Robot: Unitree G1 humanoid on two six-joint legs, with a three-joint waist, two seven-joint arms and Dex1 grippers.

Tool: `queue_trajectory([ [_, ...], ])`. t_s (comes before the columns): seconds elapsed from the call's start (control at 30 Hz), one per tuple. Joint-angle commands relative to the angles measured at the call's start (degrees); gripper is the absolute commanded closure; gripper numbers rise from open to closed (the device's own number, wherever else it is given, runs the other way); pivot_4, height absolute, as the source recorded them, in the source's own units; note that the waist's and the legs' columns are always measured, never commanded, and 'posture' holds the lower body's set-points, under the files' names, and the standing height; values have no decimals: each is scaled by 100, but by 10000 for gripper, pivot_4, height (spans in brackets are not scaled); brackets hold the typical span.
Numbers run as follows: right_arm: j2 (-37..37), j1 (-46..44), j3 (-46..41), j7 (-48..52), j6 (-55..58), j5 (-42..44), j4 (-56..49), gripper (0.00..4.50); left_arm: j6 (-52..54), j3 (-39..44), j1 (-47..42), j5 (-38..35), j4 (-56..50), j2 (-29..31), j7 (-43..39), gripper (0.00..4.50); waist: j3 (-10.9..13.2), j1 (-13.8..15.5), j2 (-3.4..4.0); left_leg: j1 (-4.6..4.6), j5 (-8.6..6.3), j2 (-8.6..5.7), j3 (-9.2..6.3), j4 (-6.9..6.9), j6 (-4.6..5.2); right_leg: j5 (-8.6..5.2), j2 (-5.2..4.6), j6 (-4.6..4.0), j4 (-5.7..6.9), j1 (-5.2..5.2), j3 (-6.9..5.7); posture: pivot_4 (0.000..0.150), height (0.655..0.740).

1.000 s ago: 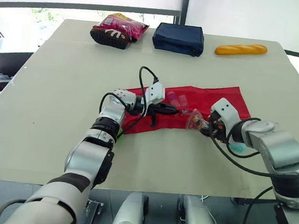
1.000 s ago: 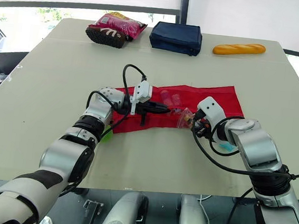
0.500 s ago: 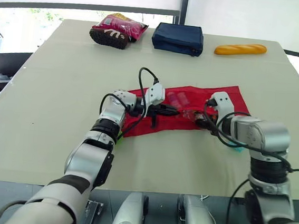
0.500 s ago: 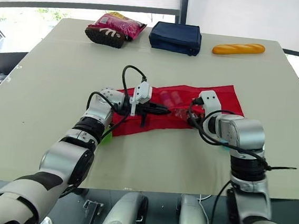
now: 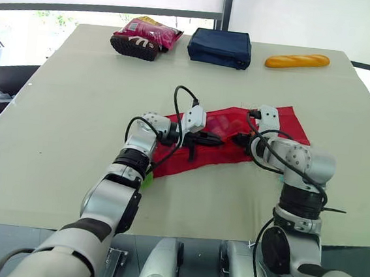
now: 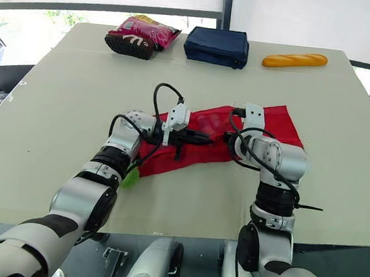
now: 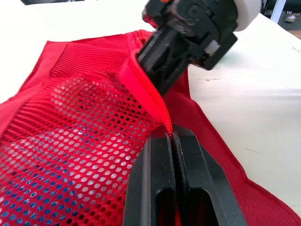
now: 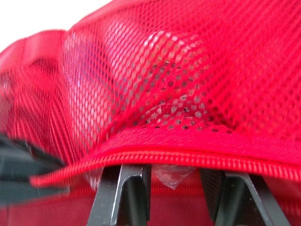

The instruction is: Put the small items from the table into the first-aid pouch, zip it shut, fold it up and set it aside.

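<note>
The red first-aid pouch (image 5: pixel 271 124) lies flat mid-table, and blurred small items (image 8: pixel 164 52) show through its mesh panel. My left gripper (image 7: pixel 170 136) is shut on the pouch's zipper edge (image 7: pixel 141 84), holding it up. My right gripper (image 5: pixel 236 139) faces it, with its tips pushed in under that lifted edge (image 8: pixel 188 153). Its fingers (image 8: pixel 127 188) stand apart, so it is open. A crinkled clear packet (image 8: pixel 171 173) sits between them inside the opening. My left gripper shows as a dark shape (image 8: pixel 19 165) in the right wrist view.
Along the table's far edge lie a pink snack bag (image 5: pixel 146 35), a navy zip case (image 5: pixel 220 47) and a bread loaf (image 5: pixel 297 60). A small green item (image 6: pixel 129 177) lies by my left forearm. Bare tabletop (image 5: pixel 77 102) surrounds the pouch.
My right gripper carried the clear packet left from the pouch's front edge into the opening, its elbow swinging inward. My left gripper kept hold of the zipper edge at the same height.
</note>
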Motion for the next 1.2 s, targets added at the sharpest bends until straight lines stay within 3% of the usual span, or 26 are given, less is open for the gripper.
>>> queue_trajectory([
  [0.03,-114,25,207,48,-197,173,-307,21885,-16,-33,-5,-78,-250,-2,-81,45000,0,-2,0,0,0,0,0,0,0,0,0,0,0,0,0,1500,7134],
  [0.17,-422,244,499,239,-21,352,-602,3331,-12,-28,-4,-78,-228,21,-39,45000,0,-2,0,0,0,0,0,0,0,0,0,0,0,0,0,1500,7134],
  [0.43,-1585,790,1088,1005,511,1029,-1462,3331,-38,-26,-52,-67,-116,38,50,45000,0,0,0,-1,0,0,-3,-1,0,-1,0,0,-2,0,-2,1500,7134],
  [0.63,-2351,1208,1360,1500,115,1417,-2002,3331,-88,-27,-85,-50,-18,48,69,45000,0,3,0,-1,0,1,-3,-1,1,-2,0,1,-6,1,-2,1500,7134],
  [0.8,-2941,1939,1436,2179,-1740,1440,-2421,3331,-266,-73,-117,52,187,151,33,45000,0,0,-1,-2,-1,1,-2,-3,1,-4,2,5,-20,3,-2,1500,7134],
  [0.97,-3251,2893,568,2795,-3502,1629,-2692,3331,-656,-122,-285,279,608,482,35,45000,1,25,-3,-3,-1,3,-1,-3,1,-4,4,6,-27,5,-2,1500,7134],
  [1.2,-3493,3715,51,3094,-4006,2135,-3039,3331,-973,-64,-520,461,1131,830,168,45000,1,18,-3,2,-1,10,6,-3,1,-4,8,8,-27,7,2,1500,7134],
])
